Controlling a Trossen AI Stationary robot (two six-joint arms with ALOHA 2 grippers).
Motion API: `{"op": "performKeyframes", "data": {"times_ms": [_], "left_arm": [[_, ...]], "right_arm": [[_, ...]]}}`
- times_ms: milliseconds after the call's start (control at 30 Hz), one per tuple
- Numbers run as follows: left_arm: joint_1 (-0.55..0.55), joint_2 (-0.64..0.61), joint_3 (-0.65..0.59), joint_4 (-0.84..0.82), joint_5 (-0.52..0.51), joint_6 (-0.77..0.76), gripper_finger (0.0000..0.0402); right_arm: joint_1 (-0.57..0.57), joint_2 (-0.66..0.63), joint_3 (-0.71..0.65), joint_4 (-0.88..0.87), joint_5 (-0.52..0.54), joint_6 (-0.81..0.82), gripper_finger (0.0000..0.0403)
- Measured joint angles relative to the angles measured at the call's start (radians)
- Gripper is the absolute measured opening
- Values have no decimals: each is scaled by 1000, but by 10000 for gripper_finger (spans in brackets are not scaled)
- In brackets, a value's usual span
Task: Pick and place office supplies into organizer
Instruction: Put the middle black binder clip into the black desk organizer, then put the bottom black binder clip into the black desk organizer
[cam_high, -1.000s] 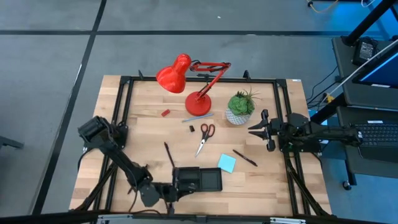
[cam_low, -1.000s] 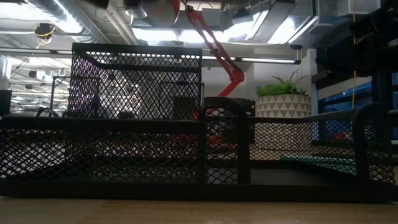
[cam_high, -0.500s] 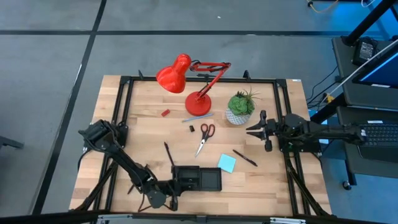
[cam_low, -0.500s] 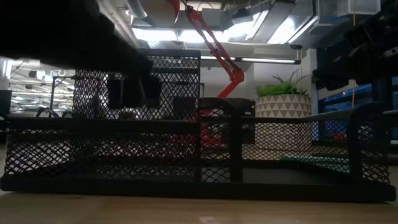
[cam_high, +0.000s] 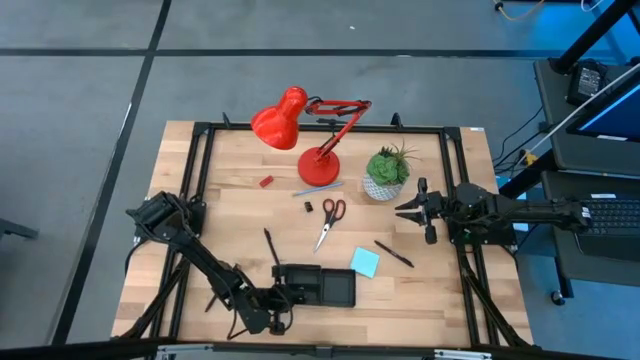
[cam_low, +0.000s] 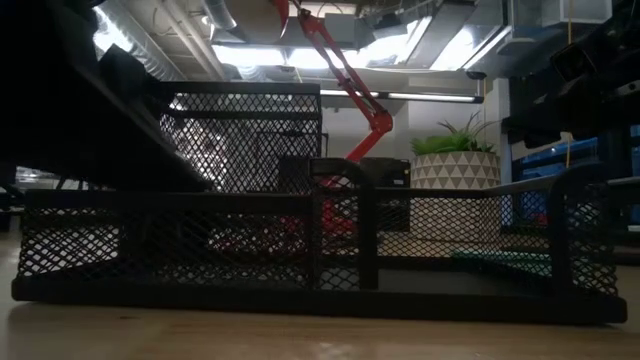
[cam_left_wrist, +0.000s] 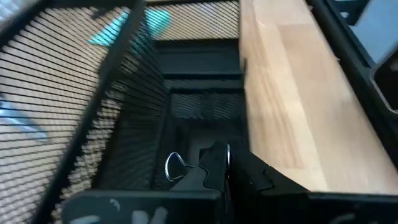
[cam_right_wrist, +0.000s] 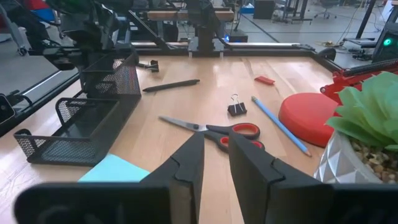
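Left gripper (cam_high: 272, 318) at the near edge holds a small black binder clip (cam_left_wrist: 208, 163) over the black mesh organizer (cam_high: 318, 287), jaws narrow. Blue sticky pad (cam_high: 364, 261), pens (cam_high: 394, 253), red-handled scissors (cam_high: 329, 220) remain loose. Right gripper (cam_high: 420, 210) idles, slightly parted, beside the plant (cam_high: 387, 171).

Red desk lamp (cam_high: 300, 130) sits at the far edge of the wooden counter (cam_high: 230, 200), shade tipped toward the left. Just beside its round base there's a green potted plant (cam_high: 386, 172) in a white patterned pot. Grey floor (cam_high: 80, 110) all around.
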Motion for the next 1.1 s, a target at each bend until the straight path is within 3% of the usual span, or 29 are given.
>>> {"op": "performKeyframes", "data": {"times_ms": [300, 633, 867, 1100], "left_arm": [[1, 0, 0, 0, 15, -24, 8], [1, -2, 0, 1, -11, -40, 49], [-1, -6, 0, 57, -2, 87, 53], [-2, -6, 0, 61, -40, 91, 59]], "right_arm": [[0, 0, 0, 0, 0, 1, 78], [0, 0, 0, 0, 0, 2, 78], [0, 0, 0, 0, 0, 2, 78], [0, 0, 0, 0, 0, 2, 78]]}}
